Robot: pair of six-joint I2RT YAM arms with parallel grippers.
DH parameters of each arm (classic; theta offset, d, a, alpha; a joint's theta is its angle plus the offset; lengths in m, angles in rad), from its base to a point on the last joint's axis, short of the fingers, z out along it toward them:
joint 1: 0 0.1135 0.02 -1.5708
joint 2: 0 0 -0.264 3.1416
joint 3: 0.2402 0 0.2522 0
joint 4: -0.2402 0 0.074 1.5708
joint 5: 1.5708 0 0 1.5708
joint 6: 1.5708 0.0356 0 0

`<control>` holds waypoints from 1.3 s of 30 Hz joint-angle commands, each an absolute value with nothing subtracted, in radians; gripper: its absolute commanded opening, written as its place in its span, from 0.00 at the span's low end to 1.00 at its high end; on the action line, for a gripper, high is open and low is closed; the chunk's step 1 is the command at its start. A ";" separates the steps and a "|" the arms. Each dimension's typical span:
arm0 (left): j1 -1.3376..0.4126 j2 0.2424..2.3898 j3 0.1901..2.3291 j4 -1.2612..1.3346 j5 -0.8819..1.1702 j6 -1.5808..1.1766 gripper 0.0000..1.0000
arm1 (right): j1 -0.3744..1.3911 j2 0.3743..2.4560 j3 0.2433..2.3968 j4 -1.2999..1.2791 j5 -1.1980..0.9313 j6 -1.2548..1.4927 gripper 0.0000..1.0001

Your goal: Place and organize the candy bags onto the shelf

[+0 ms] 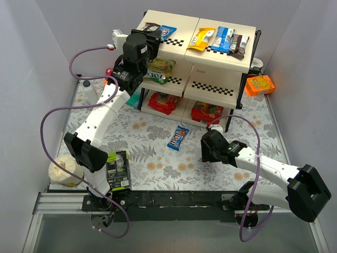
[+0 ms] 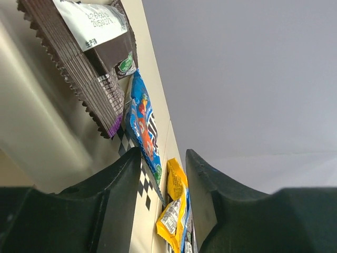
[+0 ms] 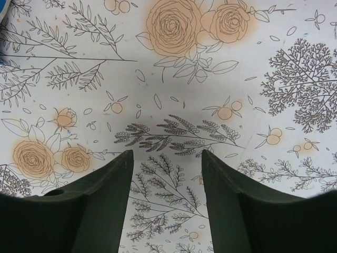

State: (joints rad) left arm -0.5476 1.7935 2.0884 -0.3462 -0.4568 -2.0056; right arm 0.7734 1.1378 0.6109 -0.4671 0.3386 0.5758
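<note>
Well, from my remote seat the shelf fills the 12 o'clock part of the top view, standing on the flowered table cover. My left arm reaches up to the shelf's 10 o'clock corner. The left gripper is released there, its two fingers a little apart with nothing between them, near the edge of the top tier. My right arm lies low at 4 o'clock, and the right gripper is released too, its fingers spread above bare cover. A black-and-green carton stands at 8 o'clock beside the left arm, and an orange box lies at 2 o'clock, near the shelf's right post. On the top tier I see a dark brown bag and a blue M&M's bag at the left, then a yellow bag, blue packets and dark bars at the right. The green-yellow Fox's bag is on the middle tier, and red bags are on the bottom tier. One loose M&M's bag lies on the cover near the centre, between 9 and 10 o'clock from the right gripper and apart from it.
</note>
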 commanded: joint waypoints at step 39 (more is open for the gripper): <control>-0.551 1.655 1.994 -0.399 -0.408 -1.907 0.14 | 0.769 1.149 0.604 -0.423 0.337 0.577 0.60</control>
